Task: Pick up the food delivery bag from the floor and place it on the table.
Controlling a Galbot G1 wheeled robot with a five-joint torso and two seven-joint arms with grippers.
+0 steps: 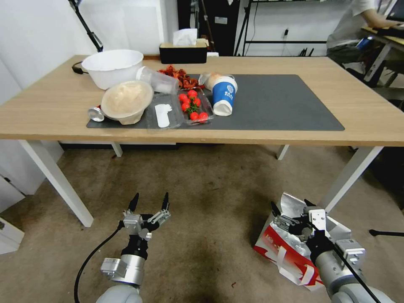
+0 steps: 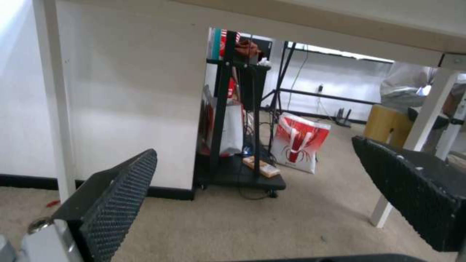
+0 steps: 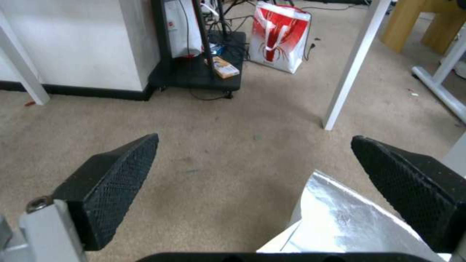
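Head view: the food delivery bag sits on the carpet floor in front of the table, near its right white leg, its foil-lined mouth gaping upward and its white strap handles hanging down the red-and-white side. The right gripper hovers just above the bag's open top with its fingers spread, holding nothing. The left gripper hangs over bare carpet well apart from the bag, fingers likewise spread and empty. The wood-grain tabletop carries a dark grey mat, a white bowl, a tray of cherry tomatoes, a tipped blue-and-white cup and a black tissue box.

Left wrist view: the left gripper's two black textured fingers stand wide apart, framing carpet, a black rack and another red-and-white bag far behind.

Right wrist view: the right gripper's fingers are wide apart, and the delivery bag's silver foil lining lies just below, between them.
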